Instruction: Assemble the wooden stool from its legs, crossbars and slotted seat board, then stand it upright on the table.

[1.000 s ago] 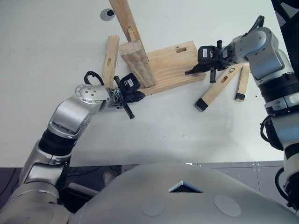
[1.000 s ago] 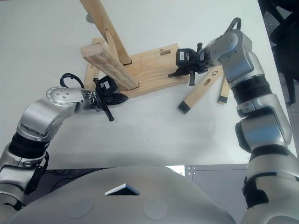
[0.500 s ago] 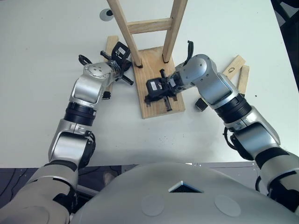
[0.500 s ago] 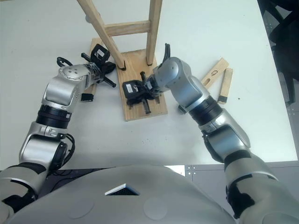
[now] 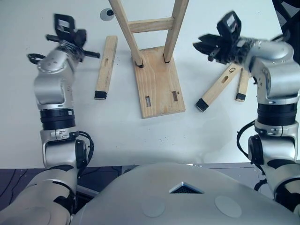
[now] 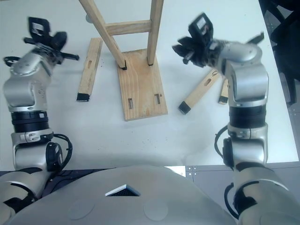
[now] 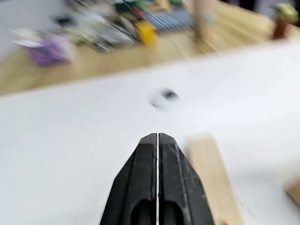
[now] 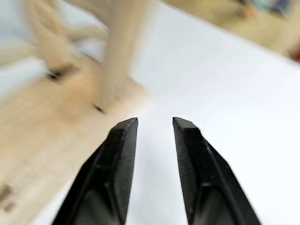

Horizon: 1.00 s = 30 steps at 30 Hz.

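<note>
**Stool half-built on tabletop; both claws empty, off the wood**

Head cam: the seat board [image 5: 157, 86] lies flat on the white tabletop [image 5: 29, 133], mid-scene. Two uprights stand in its far slots, the left upright [image 5: 125, 30] and the right upright [image 5: 176, 26], joined by a crossbar [image 5: 151, 25]. The two near slots [image 5: 147, 100] are bare. A loose leg [image 5: 106, 65] lies flat just left of the board, not touching it. On the right of the board lie two more pieces, a long stick [image 5: 219, 89] w/ a slot in it and a short stick [image 5: 243, 84] beside it, both w/ black end caps. The left claw [image 5: 93, 54] hangs over the tabletop to the left of the loose leg and carries nothing. The right claw [image 5: 202, 49] sits between the right upright and the two sticks, spread apart and carrying nothing. A round disc [image 5: 108, 14] lies on the far tabletop.

L wrist cam: the left claw's fingers [image 7: 145, 187] are pressed together tip to tip, w/ nothing between them. Past them is the tabletop, the loose leg just off to one side, and the disc farther on. The background is too blurred to name.

R wrist cam: the right claw's fingers [image 8: 117, 164] are parted w/ a clear gap that has nothing in it. Past them are the seat board and an upright, both blurred.
</note>
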{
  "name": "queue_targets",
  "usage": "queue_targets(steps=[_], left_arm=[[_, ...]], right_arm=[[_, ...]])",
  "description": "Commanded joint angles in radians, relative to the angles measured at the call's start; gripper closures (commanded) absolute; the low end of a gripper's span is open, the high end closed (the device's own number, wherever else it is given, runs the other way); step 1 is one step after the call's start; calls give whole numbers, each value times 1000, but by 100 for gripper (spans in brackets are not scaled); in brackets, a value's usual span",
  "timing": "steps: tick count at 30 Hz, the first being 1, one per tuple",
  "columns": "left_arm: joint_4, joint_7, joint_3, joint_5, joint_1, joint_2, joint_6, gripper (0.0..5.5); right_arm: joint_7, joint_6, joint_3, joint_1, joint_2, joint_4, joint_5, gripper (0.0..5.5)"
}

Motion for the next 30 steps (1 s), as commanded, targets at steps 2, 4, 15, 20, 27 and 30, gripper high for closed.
queue_targets(steps=[2,4,15,20,27,30], left_arm=[[-82,75,65,-13,52,-53,-31,550],[-133,116,91,-14,91,-78,-33,550],[-184,152,200,-41,180,-84,-85,550],[-153,153,171,-35,157,-100,-119,550],[-139,157,186,-47,163,-95,-149,550],[-146,162,182,-45,174,-104,-157,550]], right_arm=[[-75,32,-87,31,-110,34,-19,330],[-58,28,-111,25,-172,84,-8,296],[17,150,-60,232,-334,-6,28,220],[-16,145,-27,251,-309,33,26,220],[-36,95,-13,261,-333,107,14,220],[-59,74,-43,233,-326,120,19,220]])
